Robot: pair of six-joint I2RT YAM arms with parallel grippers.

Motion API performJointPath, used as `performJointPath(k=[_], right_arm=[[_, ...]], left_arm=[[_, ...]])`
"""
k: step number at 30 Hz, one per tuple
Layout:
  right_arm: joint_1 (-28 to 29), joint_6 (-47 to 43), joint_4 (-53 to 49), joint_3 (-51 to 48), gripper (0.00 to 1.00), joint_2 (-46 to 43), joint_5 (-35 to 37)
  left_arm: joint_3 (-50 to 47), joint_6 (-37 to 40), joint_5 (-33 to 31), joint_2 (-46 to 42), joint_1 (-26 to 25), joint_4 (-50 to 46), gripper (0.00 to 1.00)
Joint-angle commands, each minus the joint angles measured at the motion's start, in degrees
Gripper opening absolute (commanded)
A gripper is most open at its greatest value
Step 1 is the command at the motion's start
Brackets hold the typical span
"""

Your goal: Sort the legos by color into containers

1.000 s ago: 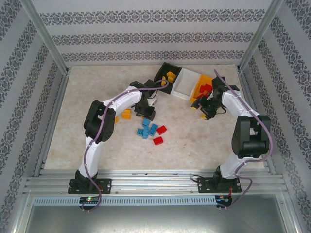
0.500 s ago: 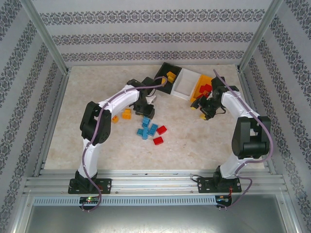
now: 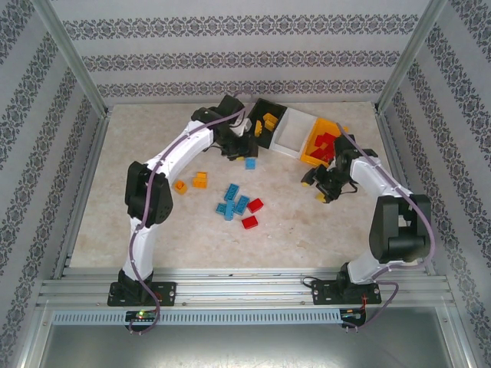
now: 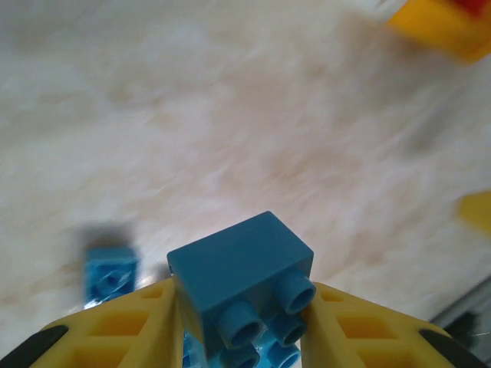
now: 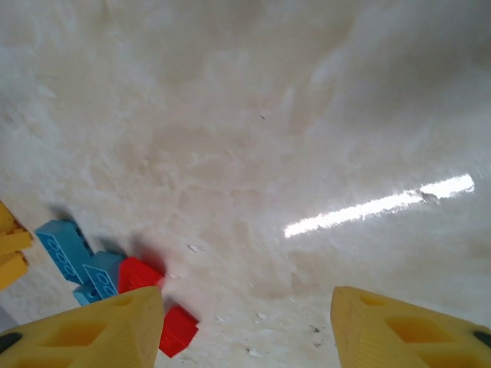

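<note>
Sorting stands partway: orange-yellow bricks (image 3: 268, 121) sit in the black bin (image 3: 265, 102), red bricks (image 3: 326, 142) in the orange bin (image 3: 325, 125), and the white bin (image 3: 294, 132) likely awaits blue. Left gripper (image 4: 242, 295) pinches a blue brick (image 4: 238, 264) between its jaws. Right gripper (image 5: 245, 307) has its jaws spread, empty; loose bricks (image 5: 65, 249), blue and red, lie well off to its left.

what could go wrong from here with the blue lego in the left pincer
The blue lego sits at the tips of the left pincer, mostly sticking out, so it might slip or twist. The black bin, holding yellow legos, is nearest; releasing there would mis-sort it. The right pincer hangs open by the orange bin, so the arms may crowd each other near the white bin.
</note>
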Motion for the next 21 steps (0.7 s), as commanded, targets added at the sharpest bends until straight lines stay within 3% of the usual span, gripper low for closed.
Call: performJointPath(k=[1,5,11,18,21], right_arm=[[0.7,1.6,0.7,-4.3,0.60,-3.7,-0.3],[1.2,2.9,1.1,-9.2,0.61,-7.7,-0.3],[1.9,5.8,2.6,-16.1,0.61,-13.8,0.4],[2.4,8.0,3.5,-20.1,0.61,-17.7,0.4],[2.6,8.5,3.5,-20.9,0.61,-18.6,0.5]], left_arm=[[2.6,-19.1,8.9,5.4,0.8,16.8,0.39],[10.2,-33.6,12.7,13.4,0.7,30.1,0.39],[30.9,-42.7,12.4,26.7,0.1,33.8,0.39],[32.3,-50.3,5.9,31.9,0.3,43.9,0.41],[32.8,-51.2,4.8,33.1,0.3,45.0,0.50]])
